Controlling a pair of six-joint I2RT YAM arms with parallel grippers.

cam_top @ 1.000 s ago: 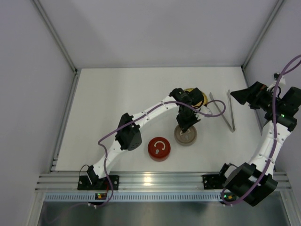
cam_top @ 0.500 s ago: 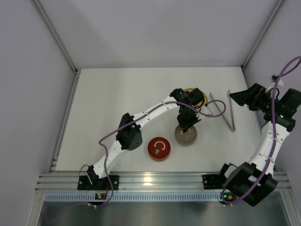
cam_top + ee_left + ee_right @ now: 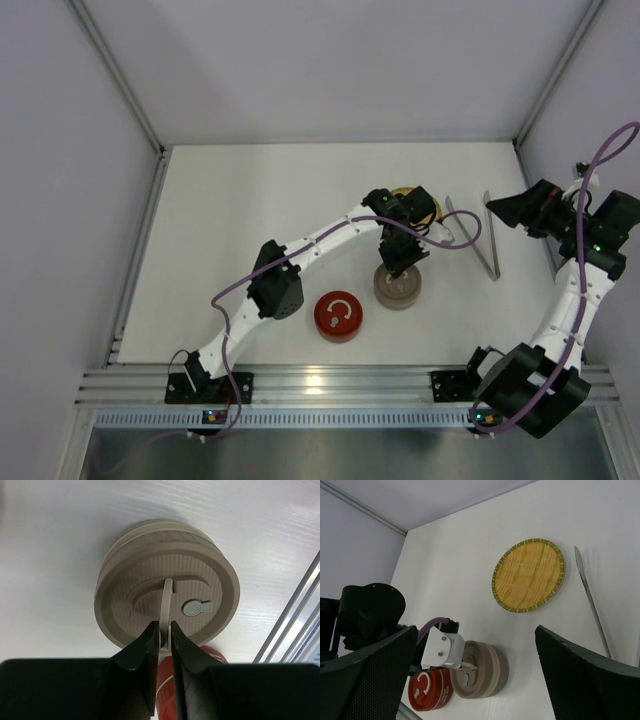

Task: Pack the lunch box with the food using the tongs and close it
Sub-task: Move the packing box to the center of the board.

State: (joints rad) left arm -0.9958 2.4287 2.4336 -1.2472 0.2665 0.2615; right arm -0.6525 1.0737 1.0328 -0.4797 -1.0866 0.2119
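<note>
The lunch box [image 3: 398,287] is a round beige container with its lid on, standing at mid-table. My left gripper [image 3: 162,627] points down over it, its jaws pinched on either side of the thin upright handle [image 3: 167,597] of the lid. The tongs [image 3: 491,242] lie flat on the table to the right, and one silver arm of the tongs [image 3: 590,600] shows in the right wrist view. My right gripper [image 3: 507,207] hovers wide open above the tongs, holding nothing. The food is not in view.
A red round container [image 3: 339,315] with its lid on stands just left of the lunch box, with a small gap between them. A bare yellow woven plate [image 3: 528,575] lies behind them, half hidden under the left arm in the top view. Walls enclose the table on three sides.
The left gripper has stayed over the beige lunch box, holding the lid's handle. The right gripper has drifted slightly left and down, still open.
</note>
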